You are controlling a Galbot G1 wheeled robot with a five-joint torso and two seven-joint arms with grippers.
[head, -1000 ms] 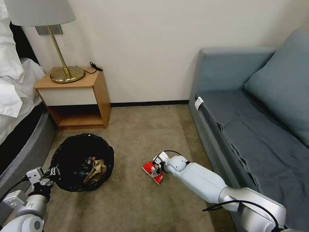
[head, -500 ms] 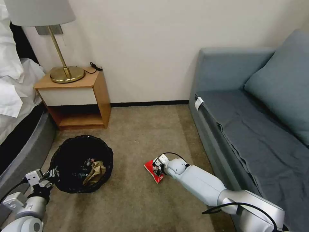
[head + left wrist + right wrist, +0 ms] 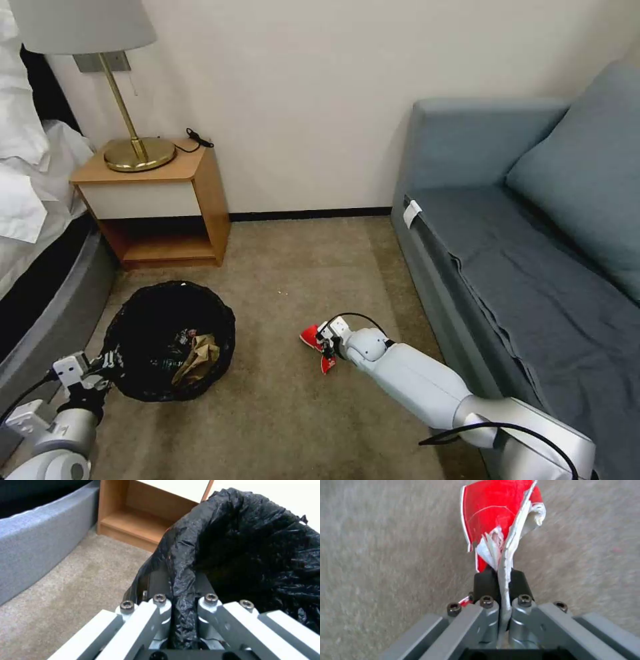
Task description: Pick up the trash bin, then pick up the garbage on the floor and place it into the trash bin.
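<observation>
So from our head camera, the trash bin [image 3: 170,340] is held above the carpet [image 3: 280,413] near the nightstand [image 3: 157,200], and our left gripper [image 3: 107,363] is at its rim. Our right gripper [image 3: 325,347] is low by the sofa [image 3: 520,267] with the red-and-white packet [image 3: 311,337]. On our left wrist, the fingers [image 3: 160,580] are clamped on the bag-lined rim. On our right wrist, the fingers [image 3: 520,582] are pinched tight on the packet's edge.
</observation>
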